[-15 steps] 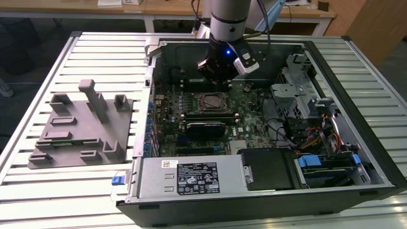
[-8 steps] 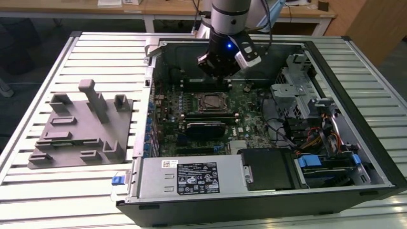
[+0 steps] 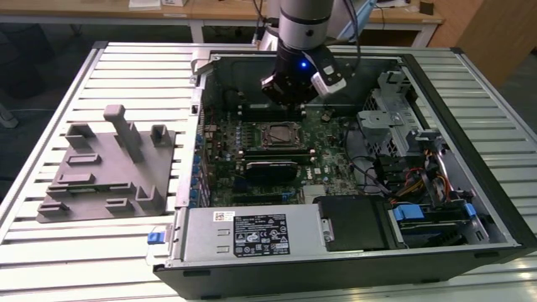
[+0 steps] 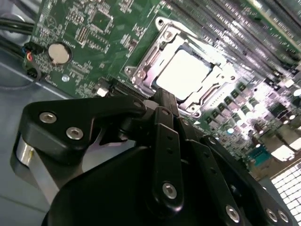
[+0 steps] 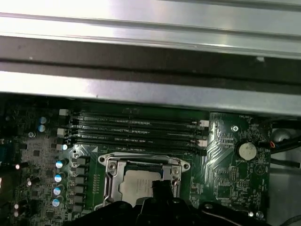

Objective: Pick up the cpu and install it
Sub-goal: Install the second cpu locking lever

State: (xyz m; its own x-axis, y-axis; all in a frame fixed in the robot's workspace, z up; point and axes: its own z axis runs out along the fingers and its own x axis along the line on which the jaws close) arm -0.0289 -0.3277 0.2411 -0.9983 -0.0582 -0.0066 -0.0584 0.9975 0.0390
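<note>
The cpu (image 4: 186,70) lies flat inside the motherboard socket (image 4: 146,63), its silvery top glaring under the light; the cpu (image 5: 136,184) and the cpu (image 3: 280,134) also show in the first wrist and exterior views. My gripper (image 4: 163,96) hovers just above the socket's near edge with its black fingers pressed together and nothing between them. In the first wrist view the gripper (image 5: 160,186) covers part of the chip's edge. In the exterior view the gripper (image 3: 300,112) hangs over the board just behind the socket.
The open computer case (image 3: 470,94) lies on a slatted metal table (image 3: 126,75). RAM slots (image 5: 134,129) run beside the socket. A coin battery (image 5: 246,150), cables (image 3: 378,170), a drive cage (image 3: 390,113) and the power supply (image 3: 251,233) surround the board. A grey fixture (image 3: 109,170) stands at the exterior view's left.
</note>
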